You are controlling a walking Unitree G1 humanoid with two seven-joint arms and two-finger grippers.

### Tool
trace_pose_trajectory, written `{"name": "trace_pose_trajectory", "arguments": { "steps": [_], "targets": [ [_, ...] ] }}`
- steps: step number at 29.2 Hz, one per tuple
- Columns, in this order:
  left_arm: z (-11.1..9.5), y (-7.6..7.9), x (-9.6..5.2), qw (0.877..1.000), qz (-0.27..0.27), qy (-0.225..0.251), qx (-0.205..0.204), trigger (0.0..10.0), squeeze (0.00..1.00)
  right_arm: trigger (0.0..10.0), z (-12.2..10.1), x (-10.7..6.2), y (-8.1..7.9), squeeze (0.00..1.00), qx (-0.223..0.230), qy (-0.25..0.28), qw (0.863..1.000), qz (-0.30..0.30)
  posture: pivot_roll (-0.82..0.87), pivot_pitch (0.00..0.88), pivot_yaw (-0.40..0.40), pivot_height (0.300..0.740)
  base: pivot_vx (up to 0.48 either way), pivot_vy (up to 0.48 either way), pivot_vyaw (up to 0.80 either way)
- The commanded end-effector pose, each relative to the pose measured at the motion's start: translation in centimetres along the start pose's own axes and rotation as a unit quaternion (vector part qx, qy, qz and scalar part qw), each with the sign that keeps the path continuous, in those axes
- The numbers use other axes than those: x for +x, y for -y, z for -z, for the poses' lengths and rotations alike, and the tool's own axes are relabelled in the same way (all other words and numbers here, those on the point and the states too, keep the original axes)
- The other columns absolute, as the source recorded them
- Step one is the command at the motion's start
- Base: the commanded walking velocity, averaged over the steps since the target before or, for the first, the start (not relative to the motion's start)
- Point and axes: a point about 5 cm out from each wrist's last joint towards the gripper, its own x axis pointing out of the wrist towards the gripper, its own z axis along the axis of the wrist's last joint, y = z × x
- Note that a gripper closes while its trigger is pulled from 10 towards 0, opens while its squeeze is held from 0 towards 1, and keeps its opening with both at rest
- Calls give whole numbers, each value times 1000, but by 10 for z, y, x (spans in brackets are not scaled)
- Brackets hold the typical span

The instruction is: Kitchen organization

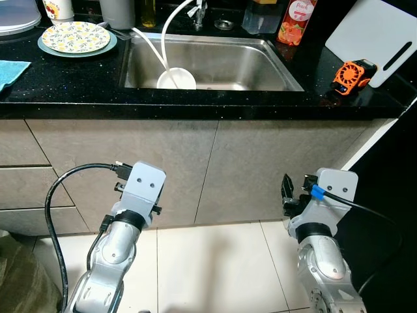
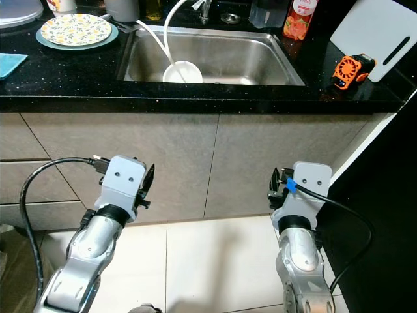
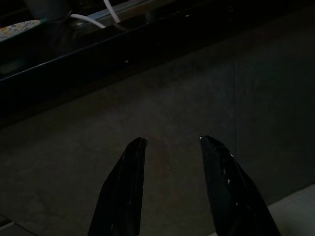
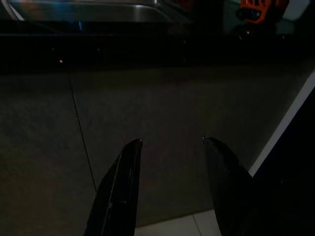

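I stand before the black stone desk (image 1: 65, 85); my left fingers (image 3: 170, 147) and right fingers (image 4: 172, 147) hang low and spread, holding nothing, so I can reach; the small white bowl (image 1: 176, 79) waits in the shiny steel sink (image 1: 260, 65); the flowery round plate (image 1: 75, 36) rests left.

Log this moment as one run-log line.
left gripper: open, low before cabinet | right gripper: open, low | white bowl: in sink | nothing held

Left gripper (image 3: 170, 147) held low, two black fingers parted with nothing between them, right gripper (image 4: 170, 147) level with it, fingers likewise apart, both silver forearms angled upward
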Motion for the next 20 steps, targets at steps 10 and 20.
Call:
{"name": "trace_pose_trajectory", "arguments": {
  "steps": [10, 20],
  "targets": [
    [3, 4, 4, 1000, -3, -13, -6, 10000, 0, 10000, 2, 3, 3, 0, -23, 1, 1000, 0, 166, 79, -84, 740, 0, 0, 0],
    [5, 1, 6, 1000, -17, -19, -14, 10000, 0, 10000, 1, 4, 2, 0, -32, 3, 999, -3, 163, 74, -84, 740, 0, 0, 0]
  ]
}}
